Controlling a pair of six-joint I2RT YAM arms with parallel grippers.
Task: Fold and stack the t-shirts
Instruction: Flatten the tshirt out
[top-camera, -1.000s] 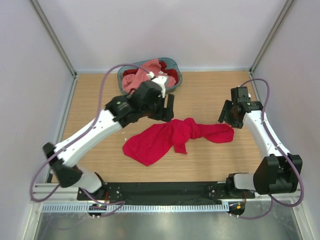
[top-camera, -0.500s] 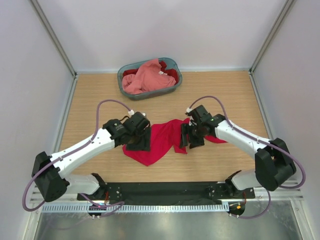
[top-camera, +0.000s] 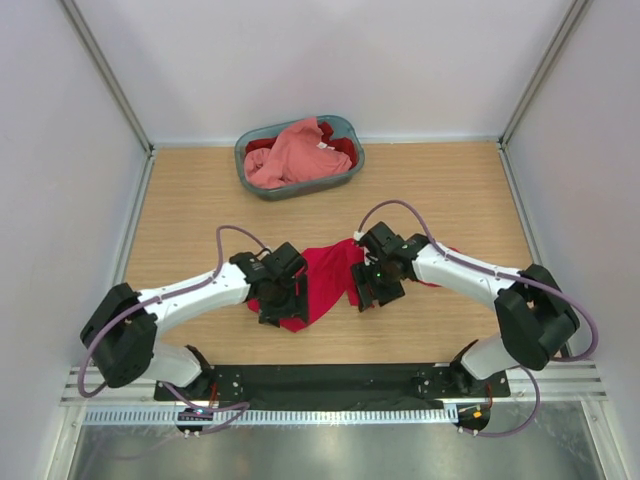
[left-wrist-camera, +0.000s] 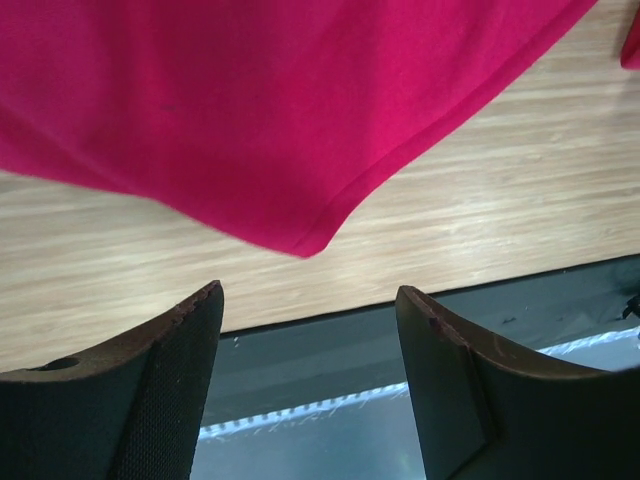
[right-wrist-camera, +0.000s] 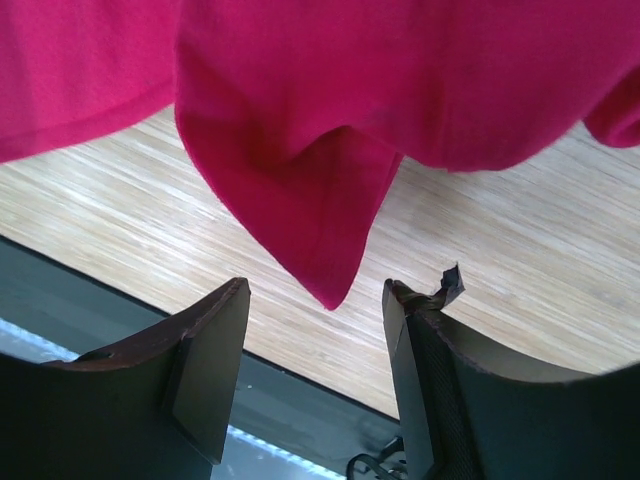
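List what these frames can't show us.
- Crimson t-shirt: in the top view, the left arm and right arm cover its ends. The wrist views crop it at the top edge.
- Darker red t-shirt: in the top view, mostly buried under the salmon t-shirt.
- Basket bottom: hidden by shirts.

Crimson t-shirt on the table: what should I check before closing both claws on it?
1. Left claw open: ok, jaws apart, nothing held.
2. Right claw open: ok, jaws apart, nothing held.
3. Cloth between the left jaws: not ok; the bright crimson cloth t-shirt's hem corner lies just ahead of the tips.
4. Cloth between the right jaws: cannot tell; a pointed fold reaches the gap, depth unclear.
5. Shirt flat: not ok, bunched and twisted on the wooden table.
6. Other shirts clear: ok; the salmon pink t-shirt and darker red t-shirt lie in the grey-blue oval plastic basket.
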